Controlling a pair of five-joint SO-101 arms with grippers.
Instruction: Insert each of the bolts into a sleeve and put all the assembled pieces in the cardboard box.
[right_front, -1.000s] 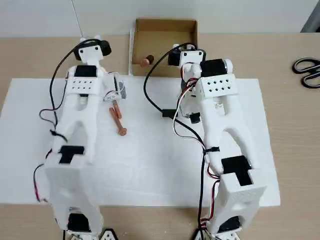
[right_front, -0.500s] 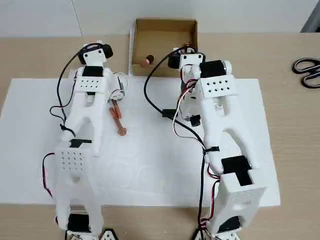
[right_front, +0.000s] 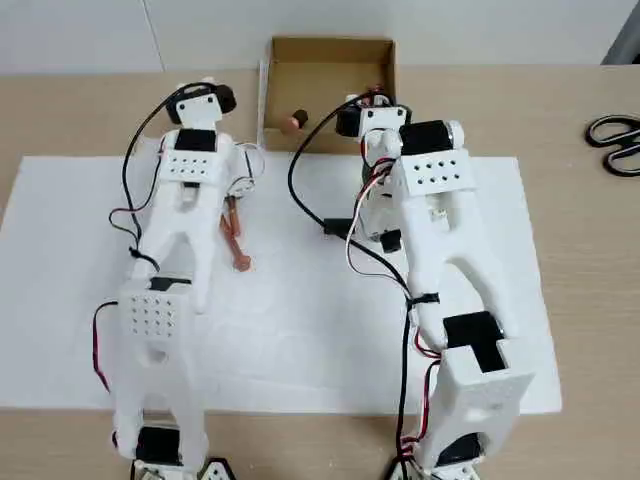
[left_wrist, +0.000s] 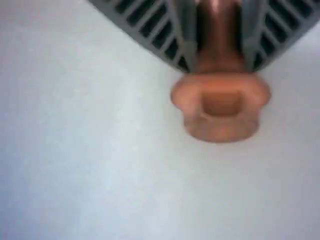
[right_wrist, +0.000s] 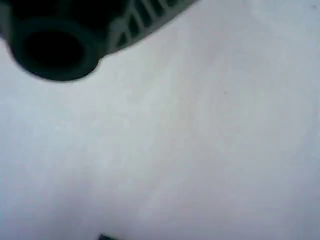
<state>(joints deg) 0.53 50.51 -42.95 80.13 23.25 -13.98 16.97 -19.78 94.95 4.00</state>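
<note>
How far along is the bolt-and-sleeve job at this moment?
Done: some pieces lie in the cardboard box. In hand: the left gripper grips a bolt by its shank, and the right gripper appears to hold a black sleeve. Left: join those two, box them, then handle the loose bolt on the white sheet.

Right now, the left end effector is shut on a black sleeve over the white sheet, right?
No: the left end effector is shut on a copper bolt, not a black sleeve, over the white sheet. The left wrist view shows it.
</note>
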